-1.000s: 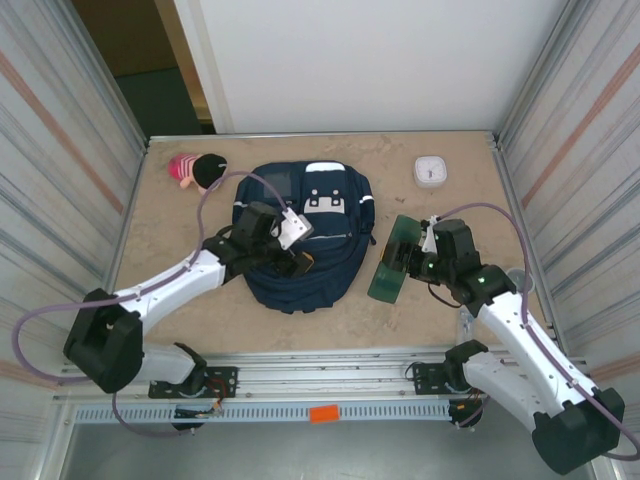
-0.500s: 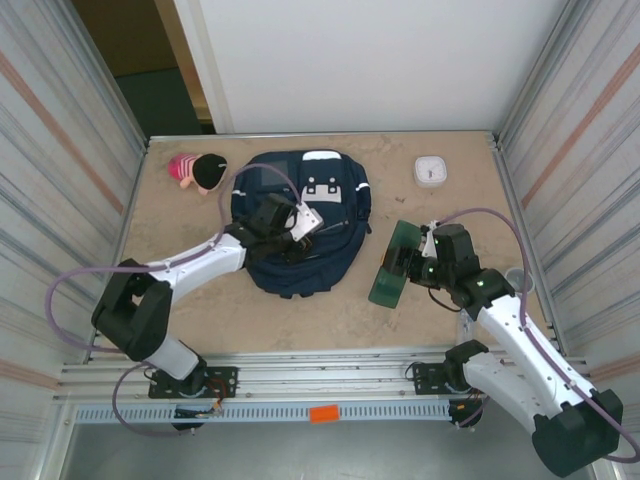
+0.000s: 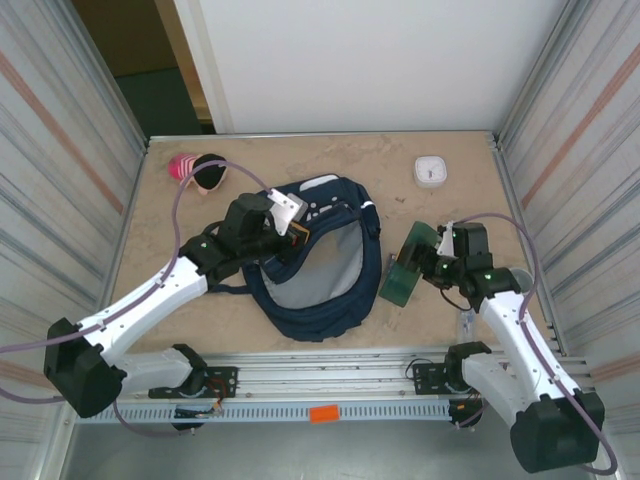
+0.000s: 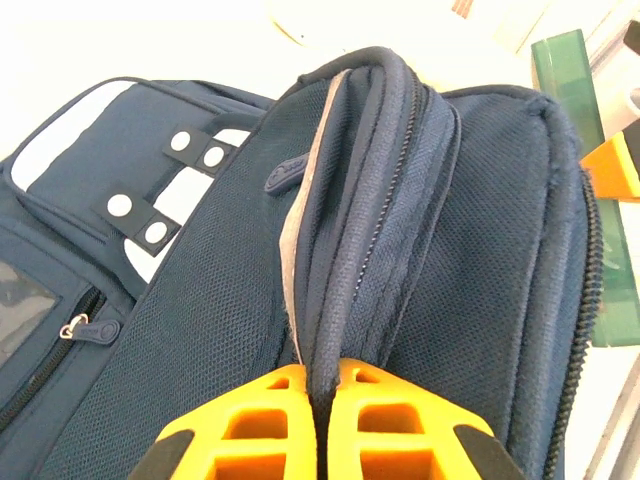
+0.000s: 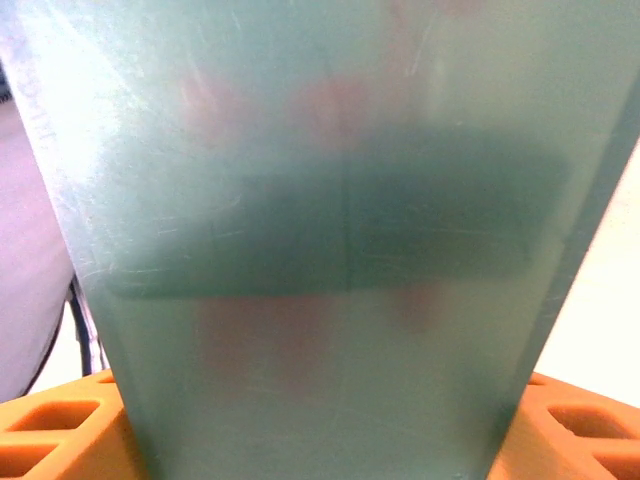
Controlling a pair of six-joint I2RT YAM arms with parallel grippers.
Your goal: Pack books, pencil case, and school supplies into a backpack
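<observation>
The navy backpack lies mid-table with its mouth pulled open, showing grey lining. My left gripper is shut on the dark piped rim of the opening and holds it raised; the orange fingers pinch the fabric between them. The white-patch front pocket faces left in the left wrist view. To the right of the backpack, my right gripper is shut on a flat translucent green pencil case, tilted on edge. A dark bar and reddish shapes show through the case.
A pink and black soft thing lies at the far left corner. A white square device sits at the far right. Corrugated metal walls close in both sides. Bare tabletop lies between backpack and device.
My left gripper closed on the backpack's rim and pulled it up, opening the mouth. The right gripper shifted slightly right with the green case.
</observation>
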